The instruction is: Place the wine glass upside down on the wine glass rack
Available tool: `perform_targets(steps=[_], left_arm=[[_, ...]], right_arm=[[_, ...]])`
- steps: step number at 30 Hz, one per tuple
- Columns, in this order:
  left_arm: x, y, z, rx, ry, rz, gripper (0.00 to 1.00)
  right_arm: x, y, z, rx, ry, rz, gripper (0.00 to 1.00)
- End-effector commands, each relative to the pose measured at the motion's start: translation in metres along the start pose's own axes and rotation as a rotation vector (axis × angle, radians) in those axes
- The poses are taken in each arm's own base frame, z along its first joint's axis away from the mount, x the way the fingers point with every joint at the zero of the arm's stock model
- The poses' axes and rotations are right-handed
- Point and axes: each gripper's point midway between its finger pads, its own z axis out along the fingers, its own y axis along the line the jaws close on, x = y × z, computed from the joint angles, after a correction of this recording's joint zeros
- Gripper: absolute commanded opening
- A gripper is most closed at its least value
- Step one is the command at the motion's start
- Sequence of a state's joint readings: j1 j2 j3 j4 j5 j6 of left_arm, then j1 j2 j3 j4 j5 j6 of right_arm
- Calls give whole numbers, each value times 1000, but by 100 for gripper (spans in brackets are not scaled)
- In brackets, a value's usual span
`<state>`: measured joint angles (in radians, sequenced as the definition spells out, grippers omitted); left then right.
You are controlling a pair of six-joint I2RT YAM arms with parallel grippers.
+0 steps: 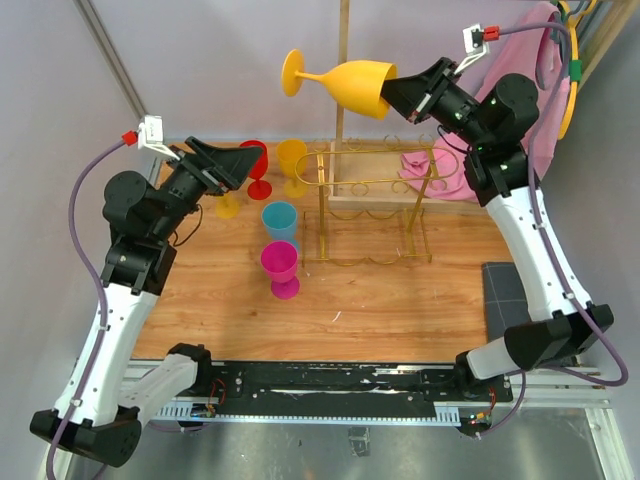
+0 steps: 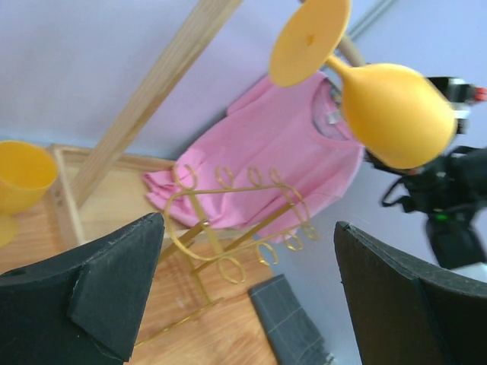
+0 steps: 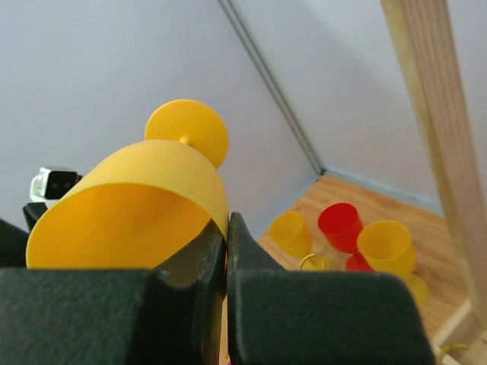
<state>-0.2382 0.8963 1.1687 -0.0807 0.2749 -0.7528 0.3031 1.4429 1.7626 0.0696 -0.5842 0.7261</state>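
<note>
**Glass (image 1: 352, 86) aloft in the right gripper (image 1: 392, 95), rack (image 1: 372, 205) below**

From my top view, the right gripper has the yellow glass by the rim of its bowl. On the right wrist camera I see the two fingers (image 3: 251, 296) pressed almost together with the bowl wall pinched between them, one finger inside and one outside. The glass lies on its side, high above the table (image 1: 400, 300). Its foot points to the left and its open mouth faces the gripper. It hangs apart from the gold wire rack, touching none of the rails, and crosses in front of the wooden pole (image 1: 343, 40).

The rack stands upright on the table towards the back, right of centre. A pink shirt (image 2: 266, 137) lies just behind it.

The left gripper (image 2: 247, 296) is spread wide and holds nothing. It hovers on the left side, near a red cup (image 1: 256, 152) and a yellow cup (image 1: 292, 158). Its camera looks across the rack towards the raised glass. A blue cup (image 1: 280, 218) and a magenta cup (image 1: 280, 262) stand just left of the rack.
</note>
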Motion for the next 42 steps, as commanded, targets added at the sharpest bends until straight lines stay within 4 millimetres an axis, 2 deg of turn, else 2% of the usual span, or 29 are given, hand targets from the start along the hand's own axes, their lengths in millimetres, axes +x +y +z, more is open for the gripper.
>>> perform_targets(steps=[1,6,13,16,20,26,35,42], left_arm=[[-11,-52,1,246,-3,-34,98],[-21,-73,-2,395,-3,-101,97],[-36,-80,-17,594,-41,-254,95],[-41,-85,-23,679,-33,-341,91],[-47,-92,-25,798,4,-449,87],[-53,-104,-43,973,84,-577,81],[-60,-104,-65,1084,98,-719,76],[-60,-100,-66,1086,110,-773,69]], right_arm=[[-13,51,-8,-292,-8,105,1],[-20,50,-10,-401,-26,204,1],[-22,56,-12,-536,-45,284,1],[-19,57,-13,-577,-38,318,1],[-7,67,-10,-647,-6,342,1],[23,85,5,-686,78,322,1],[47,97,18,-741,132,350,1],[59,106,24,-763,158,361,1]])
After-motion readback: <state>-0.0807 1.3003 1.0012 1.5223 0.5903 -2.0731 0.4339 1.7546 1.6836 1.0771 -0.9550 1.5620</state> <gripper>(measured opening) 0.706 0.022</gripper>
